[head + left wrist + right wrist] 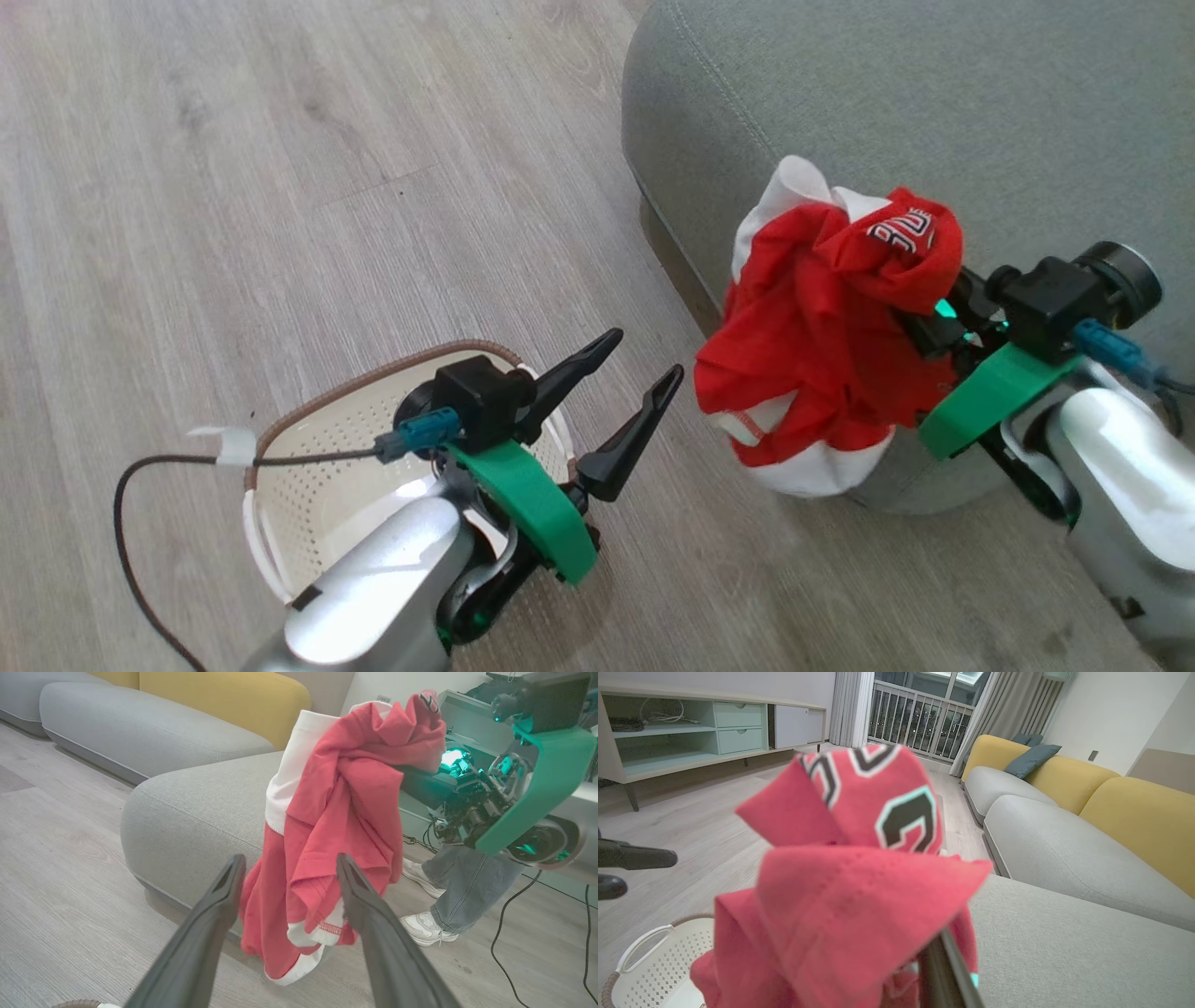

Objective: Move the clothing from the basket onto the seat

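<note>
R claw (924, 327) clamps clothing (822, 327) beside seat (934, 93); L claw (644, 355) apart by basket (317, 504) (person (467, 882) near).

Pale grey wood-plank floor (233, 187) beneath the left claw (644, 355), yellow upholstered sofa backs (224, 700) beyond it, person's legs (467, 879) in blue jeans and white trainers to its right
</note>
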